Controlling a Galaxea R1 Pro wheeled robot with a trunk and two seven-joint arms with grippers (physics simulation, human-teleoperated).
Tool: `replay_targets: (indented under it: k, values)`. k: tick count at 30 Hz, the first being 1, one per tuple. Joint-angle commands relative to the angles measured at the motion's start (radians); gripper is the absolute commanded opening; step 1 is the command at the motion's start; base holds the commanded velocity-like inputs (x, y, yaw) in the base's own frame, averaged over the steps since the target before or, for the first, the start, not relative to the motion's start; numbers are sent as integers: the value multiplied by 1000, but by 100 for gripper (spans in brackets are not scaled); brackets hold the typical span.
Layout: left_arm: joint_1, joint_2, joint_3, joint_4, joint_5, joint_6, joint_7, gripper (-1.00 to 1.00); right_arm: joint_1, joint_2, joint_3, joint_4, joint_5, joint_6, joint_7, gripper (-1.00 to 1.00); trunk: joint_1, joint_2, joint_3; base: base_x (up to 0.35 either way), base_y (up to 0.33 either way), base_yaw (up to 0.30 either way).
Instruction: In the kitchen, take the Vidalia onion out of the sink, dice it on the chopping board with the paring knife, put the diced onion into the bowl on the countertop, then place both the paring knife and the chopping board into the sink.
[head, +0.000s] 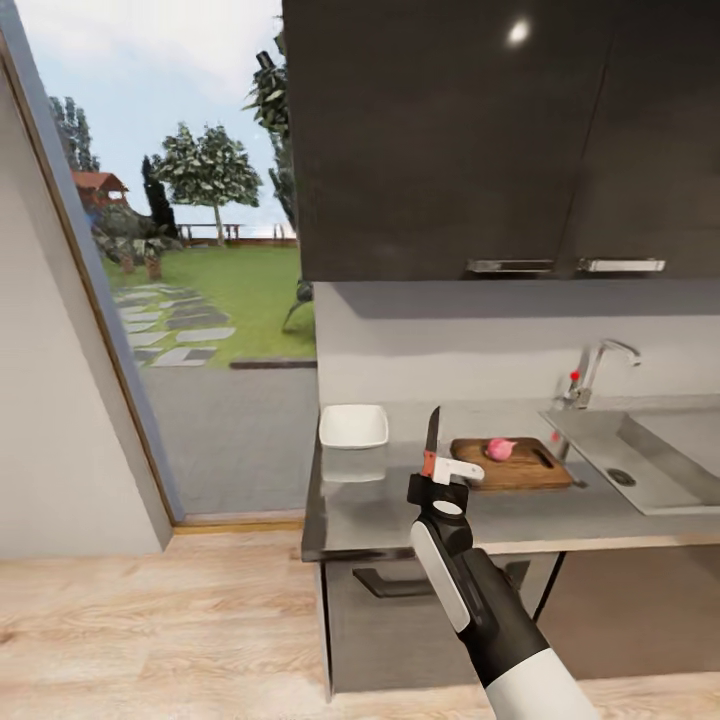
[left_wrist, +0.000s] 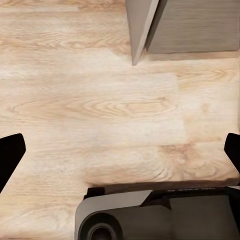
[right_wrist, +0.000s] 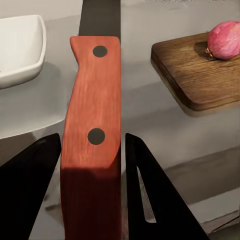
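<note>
My right gripper (head: 437, 470) is shut on the paring knife (head: 431, 445); its dark blade points up over the countertop (head: 380, 505). In the right wrist view the reddish handle (right_wrist: 95, 125) stands between the two black fingers (right_wrist: 150, 190). The pinkish Vidalia onion (head: 500, 449) (right_wrist: 223, 40) rests on the wooden chopping board (head: 525, 470) (right_wrist: 200, 75), just right of the knife. The white bowl (head: 353, 427) (right_wrist: 17, 50) sits on the counter to the knife's left. The steel sink (head: 650, 455) lies at the right. My left gripper (left_wrist: 120, 155) hangs open over the wooden floor.
Dark wall cabinets (head: 450, 130) hang above the counter. A chrome faucet (head: 590, 375) with a red-tipped lever stands behind the sink. A large opening to a garden (head: 200, 280) is at the left. A cabinet corner (left_wrist: 145, 30) rises from the floor in the left wrist view.
</note>
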Motion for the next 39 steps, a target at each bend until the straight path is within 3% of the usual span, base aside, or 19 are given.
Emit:
replay_targets:
  k: [1,27,32,39]
  values:
    - [0,1,-5,-1,11,-1,-2,100,-1,-1,2,-1,-7,4,-8,-100,1,-2,-2,0,-320,164]
    - [0,0,-5,-1,11,0,-2,100,-1,-15,5,-1,-7,4,-8,-100,1,-2,-2,5,-320,10]
    - [0,0,-5,-1,11,0,-2,100,-1,-22,59,-1,-7,4,-8,-100,1,-2,-2,169,-294,0]
    - [0,1,-5,-1,11,0,-2,100,-1,-29,73,-1,-7,2,-8,-100,1,-2,-2,201,-270,0]
